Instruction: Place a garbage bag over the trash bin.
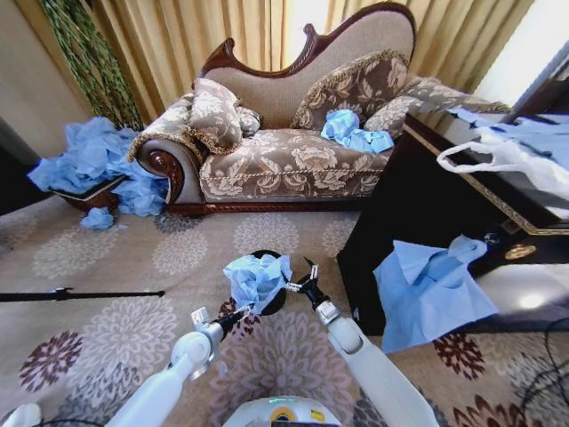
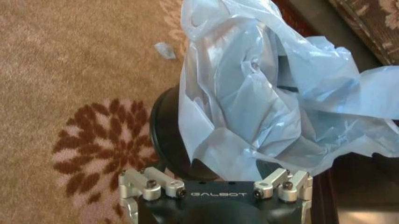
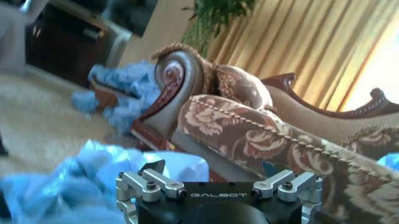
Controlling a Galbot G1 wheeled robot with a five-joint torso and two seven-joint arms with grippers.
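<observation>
The garbage bag (image 1: 257, 279) sits bunched and crinkled over the top of the trash bin (image 1: 272, 302), which stands on the patterned carpet (image 1: 107, 258) in front of the robot, between its two arms. In the head view the light-blue plastic hides most of the bin, leaving a dark arc of rim behind the bag and a patch of black wall below it.

The left gripper (image 1: 236, 314) reaches in from the lower left, its tip at the bag's lower edge, just beside the bin's wall. In the left wrist view the bag (image 2: 262, 102) rises directly ahead of the jaws, draped over the bin (image 2: 165, 135), whose black curved side shows beside the plastic. These jaws are parted, not pinching the film.

The right gripper (image 1: 302, 284) stands at the bag's right edge, its dark jaws spread apart, with the plastic touching or nearly touching the nearer one. In the right wrist view the bag (image 3: 56, 186) lies crumpled low and to one side of the jaws, not between them.

Behind stands an ornate sofa (image 1: 293, 160) with other blue bags on its seat. A dark cabinet (image 1: 427, 213) is at the right
</observation>
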